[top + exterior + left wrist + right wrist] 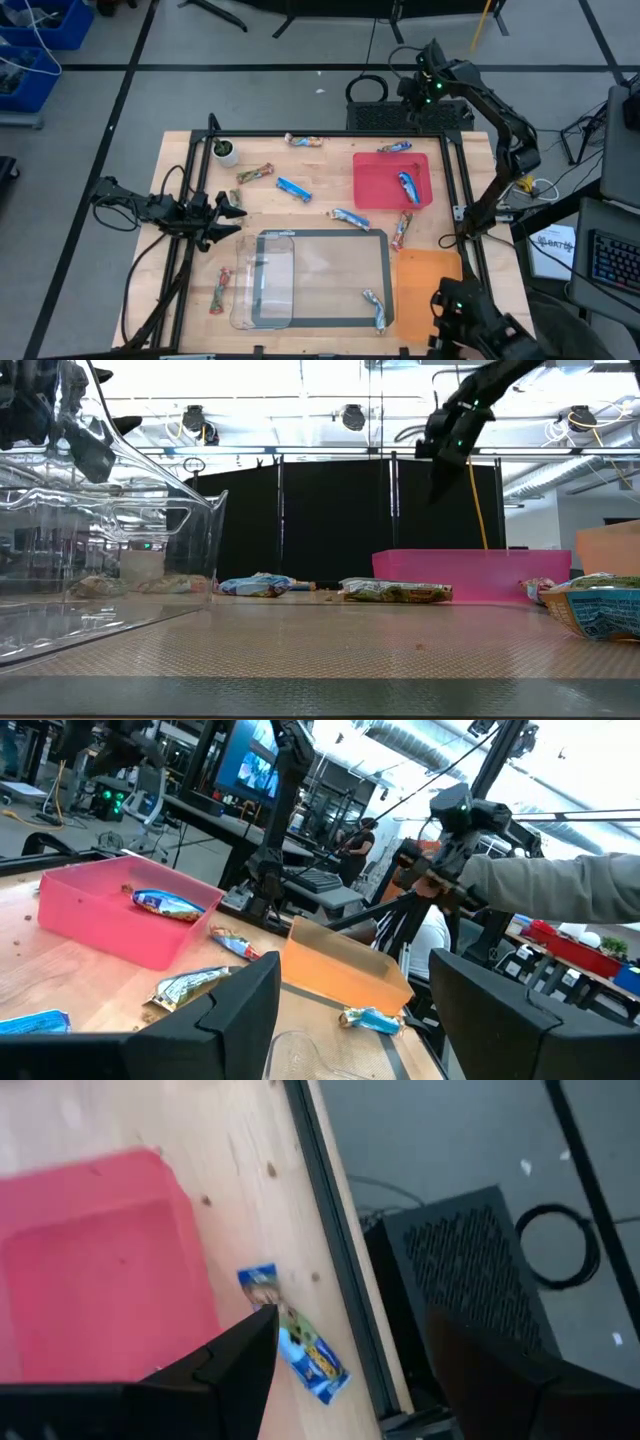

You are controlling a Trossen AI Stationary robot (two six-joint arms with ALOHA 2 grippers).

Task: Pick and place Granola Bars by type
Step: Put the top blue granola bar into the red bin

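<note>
Granola bars lie scattered on the wooden table: blue ones (293,188) (349,217), a tan-green one (255,173), red ones (402,230) (220,290) and a multicoloured one (305,141). One blue bar (408,186) lies in the pink tray (372,196). Another blue bar (290,1335) lies flat between that tray and the table's far edge. My right gripper (350,1370) hangs open above it, high over the far edge (425,92), tilted downward and touching nothing. My left gripper (225,215) waits open at the table's left side.
An orange tray (428,290) stands near right. A clear plastic container (262,282) lies on a dark-framed mat (330,236) near the front. A white plant pot (227,152) is far left. A black box (470,1270) sits beyond the far edge. A grey sleeve (560,885) shows beyond the table.
</note>
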